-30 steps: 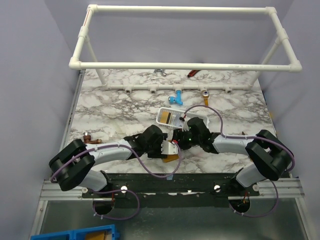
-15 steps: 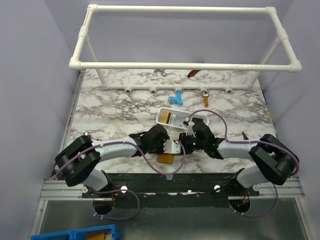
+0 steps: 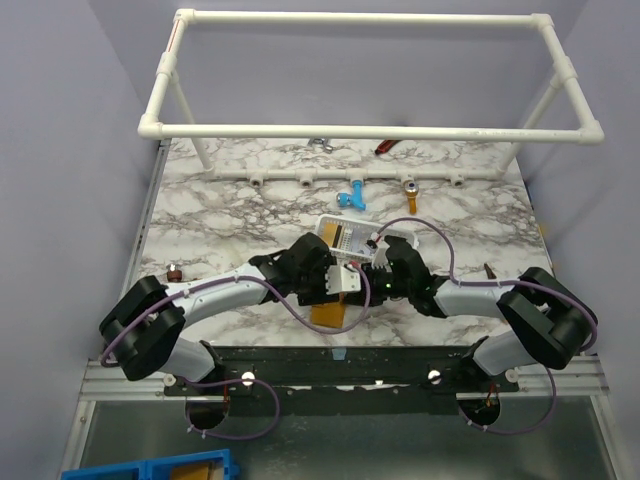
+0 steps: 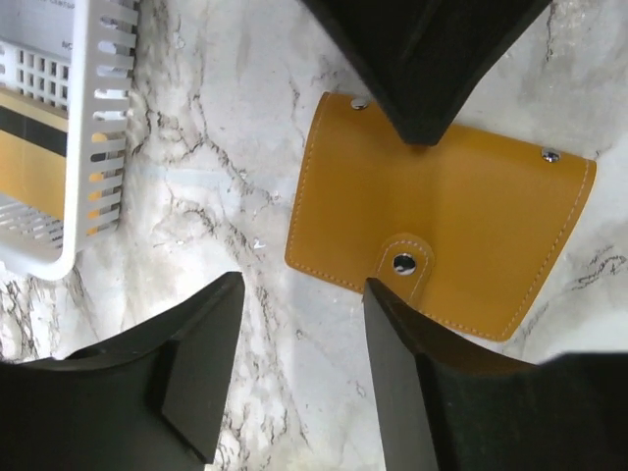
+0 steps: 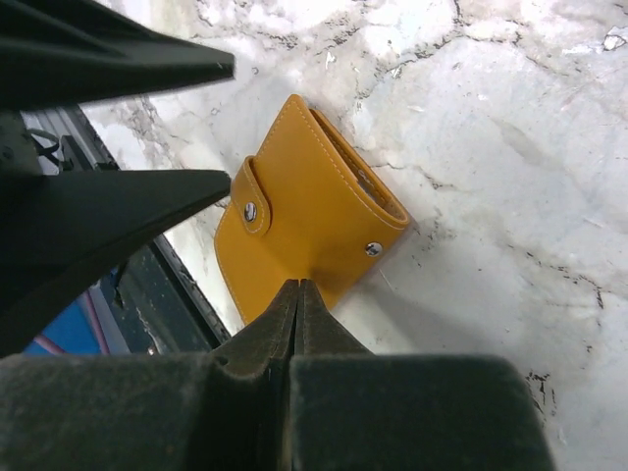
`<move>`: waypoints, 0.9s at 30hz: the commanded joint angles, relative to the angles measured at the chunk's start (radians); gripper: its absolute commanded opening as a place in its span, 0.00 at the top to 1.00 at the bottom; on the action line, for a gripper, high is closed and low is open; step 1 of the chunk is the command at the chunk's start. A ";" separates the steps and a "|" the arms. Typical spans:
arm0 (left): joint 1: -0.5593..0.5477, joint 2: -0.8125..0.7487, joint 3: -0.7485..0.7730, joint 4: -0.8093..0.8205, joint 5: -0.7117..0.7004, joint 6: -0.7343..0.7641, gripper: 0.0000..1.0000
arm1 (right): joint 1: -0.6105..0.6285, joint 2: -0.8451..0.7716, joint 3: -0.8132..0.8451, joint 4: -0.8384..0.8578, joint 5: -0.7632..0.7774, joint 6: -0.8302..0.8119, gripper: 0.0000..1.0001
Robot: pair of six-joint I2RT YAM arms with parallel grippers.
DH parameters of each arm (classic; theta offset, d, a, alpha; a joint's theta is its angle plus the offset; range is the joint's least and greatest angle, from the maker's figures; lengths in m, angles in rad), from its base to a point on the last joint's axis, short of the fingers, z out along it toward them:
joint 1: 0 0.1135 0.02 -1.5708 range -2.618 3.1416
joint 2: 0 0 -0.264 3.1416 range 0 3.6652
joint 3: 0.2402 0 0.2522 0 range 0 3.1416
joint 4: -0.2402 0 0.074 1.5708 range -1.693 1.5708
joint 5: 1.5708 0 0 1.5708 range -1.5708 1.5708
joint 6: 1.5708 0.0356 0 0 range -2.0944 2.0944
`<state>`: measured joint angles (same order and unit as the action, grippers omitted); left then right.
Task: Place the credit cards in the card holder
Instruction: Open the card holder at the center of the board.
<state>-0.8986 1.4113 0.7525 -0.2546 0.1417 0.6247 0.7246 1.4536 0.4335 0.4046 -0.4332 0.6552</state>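
Marbled tabletop (image 3: 200,200) under a white pipe frame (image 3: 370,130), purple walls (image 3: 60,150) around. Flat on the marble, close to the near edge: orange wallet (image 4: 442,235), folded shut, tab snapped down (silver snap (image 4: 403,262) plain in both wrist views). Just beyond the wallet, apart from it: white mesh basket (image 4: 98,147), holding the cards (image 4: 34,157), a gold one with a dark stripe on show, a pale one beside it (rest too hidden to count). Left gripper (image 4: 302,294) low at the wallet's tab edge, jaws apart, one finger (image 4: 392,373) crossing that edge beside the snap, the other over bare marble on the basket side. Right gripper (image 5: 297,287) at the wallet's far edge from the tab, between two rivets (image 4: 550,154), jaws pressed tight together, tip on or just above the leather (contact not clear). Both grippers nose to nose over the wallet in the overhead view, cables (image 3: 410,225) looping above them.
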 commanded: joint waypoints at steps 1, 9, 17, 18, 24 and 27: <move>0.049 -0.042 0.069 -0.117 0.149 -0.038 0.38 | -0.007 0.014 0.014 0.000 0.031 -0.006 1.00; -0.002 0.009 0.053 -0.078 0.137 -0.018 0.32 | -0.007 0.014 0.031 -0.056 0.097 -0.026 0.85; -0.041 0.068 0.044 -0.048 0.018 0.045 0.32 | -0.007 -0.038 0.014 -0.090 0.167 -0.037 0.68; -0.044 0.074 0.043 -0.046 0.011 0.046 0.32 | -0.007 -0.045 0.012 -0.093 0.174 -0.038 0.66; -0.085 0.113 0.022 -0.023 -0.056 0.064 0.33 | -0.008 -0.065 0.000 -0.096 0.194 -0.047 0.49; -0.100 0.127 0.007 -0.002 -0.094 0.075 0.37 | -0.013 -0.058 0.002 -0.093 0.193 -0.049 0.46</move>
<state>-0.9745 1.4994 0.8013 -0.2783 0.1295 0.6628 0.7242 1.4021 0.4419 0.3347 -0.2733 0.6250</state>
